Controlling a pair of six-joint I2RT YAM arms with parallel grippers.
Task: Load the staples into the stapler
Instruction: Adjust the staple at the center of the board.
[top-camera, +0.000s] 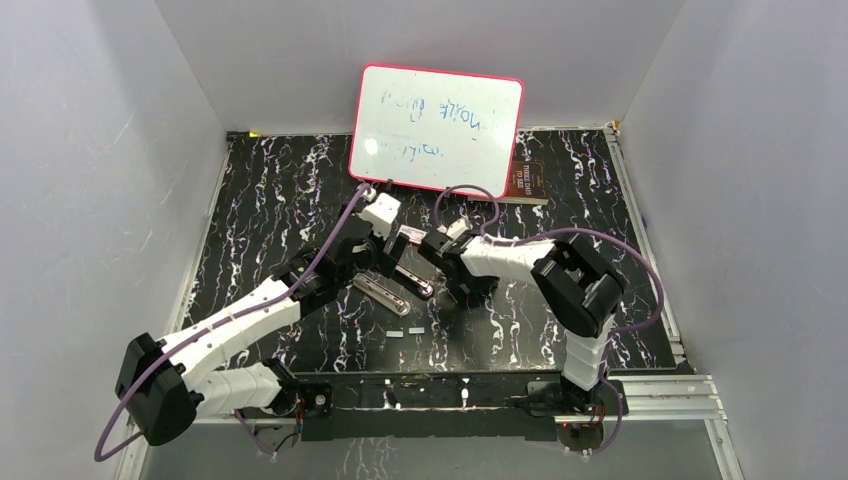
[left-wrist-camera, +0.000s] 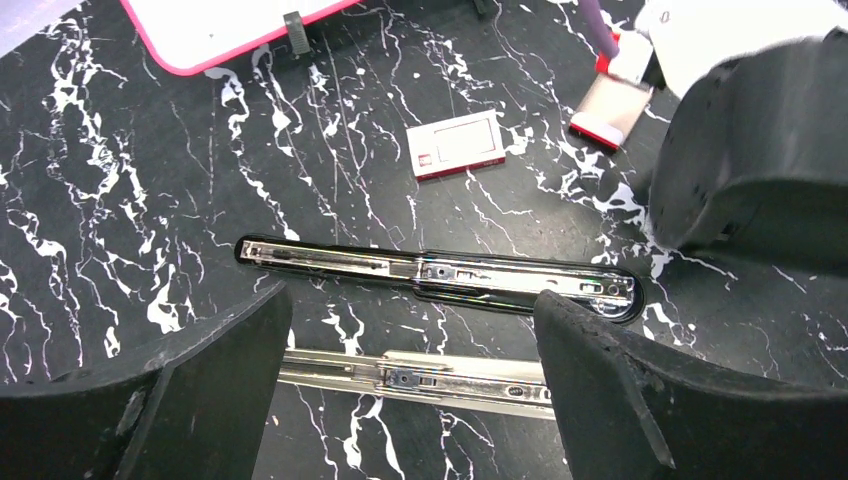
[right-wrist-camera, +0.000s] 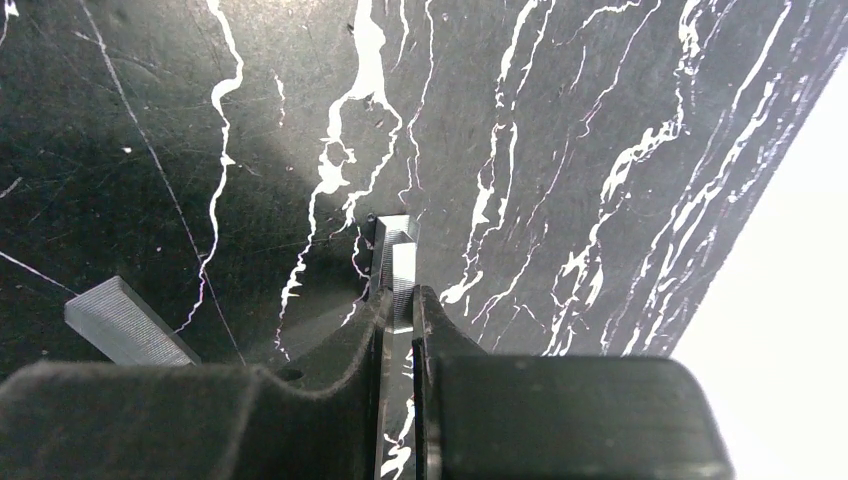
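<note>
Our right gripper (right-wrist-camera: 400, 312) gripped a staples strip (right-wrist-camera: 402, 272) between nearly closed fingers; we saw our left gripper (left-wrist-camera: 410, 312) spread wide above the unfolded stapler (left-wrist-camera: 440, 272).

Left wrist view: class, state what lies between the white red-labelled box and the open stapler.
Only bare marbled tabletop lies between the box and the stapler; the left wrist view shows this.

Glossy blk plastic shell on stapler (left-wrist-camera: 440, 280), bright polished metal rail inside. Staples (right-wrist-camera: 402, 265): dull silver-grey metal, finely ribbed. Right gripper (right-wrist-camera: 400, 300) fingers (right-wrist-camera: 345, 345): matt blk plastic, slightly grainy. Tabletop (left-wrist-camera: 100, 200): smooth blk marble-look w/ white veins, faint sheen. Whiteboard (top-camera: 437, 128): glossy white, red rim.
</note>
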